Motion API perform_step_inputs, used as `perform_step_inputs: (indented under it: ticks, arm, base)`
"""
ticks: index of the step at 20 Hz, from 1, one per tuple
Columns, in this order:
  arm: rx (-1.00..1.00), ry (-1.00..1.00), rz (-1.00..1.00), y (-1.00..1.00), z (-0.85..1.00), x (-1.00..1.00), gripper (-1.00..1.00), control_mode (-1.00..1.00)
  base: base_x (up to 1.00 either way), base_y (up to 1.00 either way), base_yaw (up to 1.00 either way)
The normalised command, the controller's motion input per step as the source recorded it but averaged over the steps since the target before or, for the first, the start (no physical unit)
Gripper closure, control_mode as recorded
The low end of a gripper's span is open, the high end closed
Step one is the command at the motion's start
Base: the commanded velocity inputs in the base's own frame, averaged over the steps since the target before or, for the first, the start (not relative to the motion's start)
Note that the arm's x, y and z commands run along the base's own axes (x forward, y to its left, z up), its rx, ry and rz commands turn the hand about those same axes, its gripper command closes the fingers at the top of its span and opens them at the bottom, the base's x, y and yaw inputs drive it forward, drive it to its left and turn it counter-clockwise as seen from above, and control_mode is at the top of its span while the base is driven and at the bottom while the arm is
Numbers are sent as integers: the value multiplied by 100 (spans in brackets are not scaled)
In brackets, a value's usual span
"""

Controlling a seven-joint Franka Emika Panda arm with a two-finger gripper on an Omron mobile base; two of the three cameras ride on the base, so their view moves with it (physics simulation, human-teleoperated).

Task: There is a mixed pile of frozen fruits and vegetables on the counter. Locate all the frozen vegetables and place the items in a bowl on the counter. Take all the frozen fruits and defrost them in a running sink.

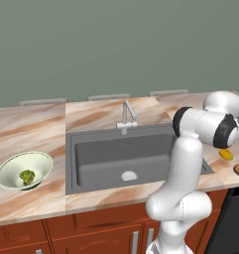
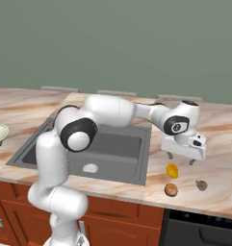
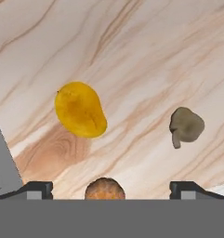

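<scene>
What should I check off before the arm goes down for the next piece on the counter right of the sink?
1. Gripper open and empty: ok, the jaws stand wide with nothing between them.
2. Gripper above the pile: ok, it hangs over the counter, apart from all three pieces.
3. Pieces separated enough to pick one: ok, the yellow-orange oval, brown round piece and dark lump lie apart.
4. Bowl ready for vegetables: ok, upright on the counter with the green floret already inside.
5. Sink clear for fruit: ok, nothing lies in the basin.
6. Water running from the faucet: cannot tell, no stream is visible.
</scene>
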Motion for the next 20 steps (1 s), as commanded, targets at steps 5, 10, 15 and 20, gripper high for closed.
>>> perform_step_inputs:
  ticks: [5,10,15,20]
  arm:
    - [-7,0,-3,-70,-29,0,-100,-100]
    - [-1,0,-7,-62,-22,0,-100,-100]
    - [0,0,-4,-48,-14,0,-100,-100]
    - [1,1,0,-6,-12,0,-100,-100]
  base:
    - [0,0,0]
    - [0,0,0]
    - [0,0,0]
    - [0,0,0]
